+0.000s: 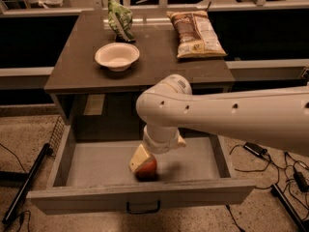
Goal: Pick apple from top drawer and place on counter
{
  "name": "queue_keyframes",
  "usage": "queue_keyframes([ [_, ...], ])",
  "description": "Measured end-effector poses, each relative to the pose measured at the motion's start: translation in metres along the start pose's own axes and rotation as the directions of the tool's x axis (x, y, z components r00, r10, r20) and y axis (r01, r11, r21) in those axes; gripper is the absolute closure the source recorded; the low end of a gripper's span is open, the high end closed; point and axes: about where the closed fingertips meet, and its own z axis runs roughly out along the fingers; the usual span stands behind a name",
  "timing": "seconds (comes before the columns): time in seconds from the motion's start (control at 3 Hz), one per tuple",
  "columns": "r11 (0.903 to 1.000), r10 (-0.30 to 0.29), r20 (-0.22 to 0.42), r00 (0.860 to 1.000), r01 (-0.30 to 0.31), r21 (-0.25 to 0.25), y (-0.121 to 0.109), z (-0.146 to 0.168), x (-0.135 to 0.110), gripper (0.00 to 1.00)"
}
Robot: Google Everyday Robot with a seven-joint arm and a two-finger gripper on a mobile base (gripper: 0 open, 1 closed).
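Observation:
The red-orange apple [149, 170] lies on the grey floor of the open top drawer [96, 164], near the middle front. My gripper [144, 163] hangs from the big white arm [166, 108] and reaches down into the drawer. It sits right at the apple and covers its upper left side. The apple rests on the drawer floor. The dark counter [159, 62] lies above and behind the drawer.
On the counter stand a white bowl [117, 56], a green bag [119, 19] and a chips bag [195, 33]. The drawer front has a dark handle [143, 208]. A black stand [24, 187] lies on the floor at left, cables [256, 151] at right.

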Motion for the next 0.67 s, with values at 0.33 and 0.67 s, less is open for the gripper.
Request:
queue_keyframes([
  [0.33, 0.975, 0.22, -0.013, 0.975, -0.221, -0.026, 0.003, 0.044, -0.01, 0.0],
  [0.67, 0.9434, 0.326, -0.025, 0.945, -0.327, -0.058, 0.012, 0.06, -0.02, 0.0],
])
